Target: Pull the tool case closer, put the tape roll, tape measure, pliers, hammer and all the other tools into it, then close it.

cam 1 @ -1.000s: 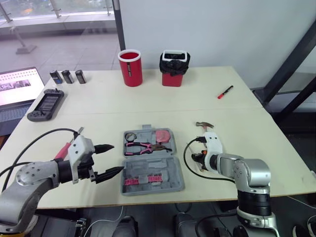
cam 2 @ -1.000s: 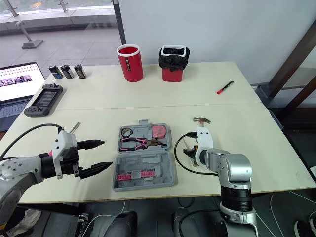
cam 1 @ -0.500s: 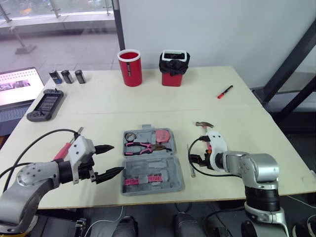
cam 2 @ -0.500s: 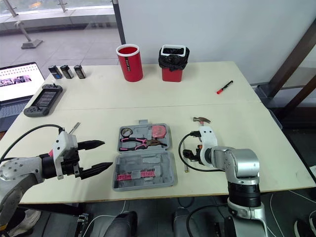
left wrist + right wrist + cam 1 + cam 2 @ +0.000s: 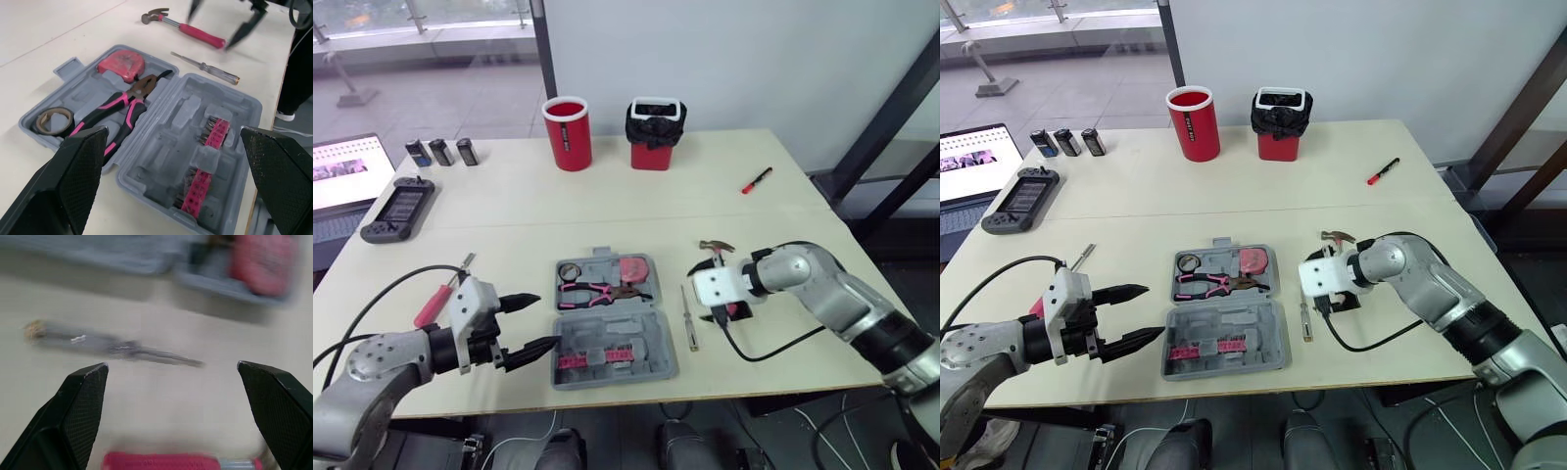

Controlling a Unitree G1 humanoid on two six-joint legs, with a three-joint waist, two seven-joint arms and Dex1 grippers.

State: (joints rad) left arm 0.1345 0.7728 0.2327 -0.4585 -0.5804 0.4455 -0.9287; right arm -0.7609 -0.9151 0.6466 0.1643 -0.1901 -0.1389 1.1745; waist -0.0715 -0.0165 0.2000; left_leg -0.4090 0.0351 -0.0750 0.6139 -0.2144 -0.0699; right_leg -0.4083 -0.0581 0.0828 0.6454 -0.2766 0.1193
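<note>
The grey tool case (image 5: 636, 338) lies open near the table's front edge. Its far half holds the tape roll (image 5: 572, 270), the pink tape measure (image 5: 631, 266) and the pink-handled pliers (image 5: 602, 290); pink bits (image 5: 597, 357) fill the near half. A slim screwdriver (image 5: 688, 315) lies on the table just right of the case. My right gripper (image 5: 171, 366) hovers open over the hammer's pink handle (image 5: 181, 462); the hammer head (image 5: 717, 247) points away. My left gripper (image 5: 546, 320) stands open and empty left of the case. A red-handled screwdriver (image 5: 431, 304) lies further left.
At the back stand a red cup (image 5: 568, 132) and a red bin lined with a black bag (image 5: 656, 132). A red marker (image 5: 756, 181) lies at the back right. A game controller (image 5: 399, 209), three small dark blocks (image 5: 440, 152) and a laptop (image 5: 342, 186) sit at the left.
My right gripper has opened and let the slim screwdriver down beside the case, then swung over to the hammer's handle. The left arm has held still.
</note>
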